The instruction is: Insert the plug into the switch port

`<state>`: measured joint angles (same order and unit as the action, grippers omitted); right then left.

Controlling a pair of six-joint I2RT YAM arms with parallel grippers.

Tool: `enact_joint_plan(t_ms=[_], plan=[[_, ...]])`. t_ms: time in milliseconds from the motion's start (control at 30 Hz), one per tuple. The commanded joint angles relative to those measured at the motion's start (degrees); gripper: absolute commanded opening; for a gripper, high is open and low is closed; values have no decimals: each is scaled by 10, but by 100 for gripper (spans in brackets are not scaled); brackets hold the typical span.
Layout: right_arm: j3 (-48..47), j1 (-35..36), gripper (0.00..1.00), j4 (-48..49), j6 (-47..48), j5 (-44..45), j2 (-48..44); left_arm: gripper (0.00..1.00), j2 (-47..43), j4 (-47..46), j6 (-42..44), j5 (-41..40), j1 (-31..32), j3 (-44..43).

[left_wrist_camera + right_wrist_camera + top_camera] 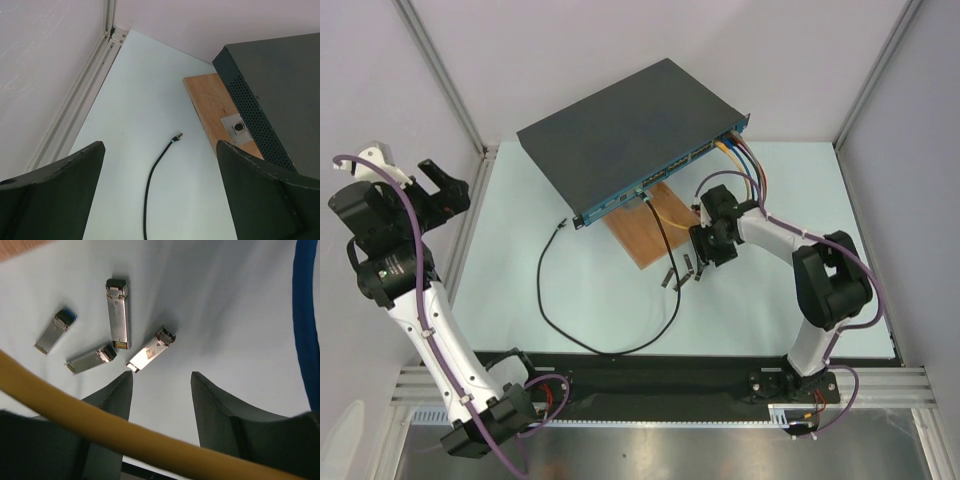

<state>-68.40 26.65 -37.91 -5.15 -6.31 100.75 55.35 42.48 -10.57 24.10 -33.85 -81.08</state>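
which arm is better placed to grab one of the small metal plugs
Right. The right claw hangs close over the four metal plugs, jaws apart and empty; the left claw is far off to the left.

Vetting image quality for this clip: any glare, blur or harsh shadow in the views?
Top external: even light, soft shadow under the switch. Left wrist: black cable's tip sharp, near jaws dark and soft. Right wrist: one metal module glares white; the yellow cable across the front is blurred.
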Motion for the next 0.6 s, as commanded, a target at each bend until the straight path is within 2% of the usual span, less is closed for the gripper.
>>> enact_joint_plan(t_ms=[0, 567], plan=[[-30, 0, 55, 15, -43, -3, 17, 100, -5, -19, -16, -10, 6, 7], [-74, -16, 48, 5, -69, 20, 110, 100, 5, -32, -29, -19, 7, 22]])
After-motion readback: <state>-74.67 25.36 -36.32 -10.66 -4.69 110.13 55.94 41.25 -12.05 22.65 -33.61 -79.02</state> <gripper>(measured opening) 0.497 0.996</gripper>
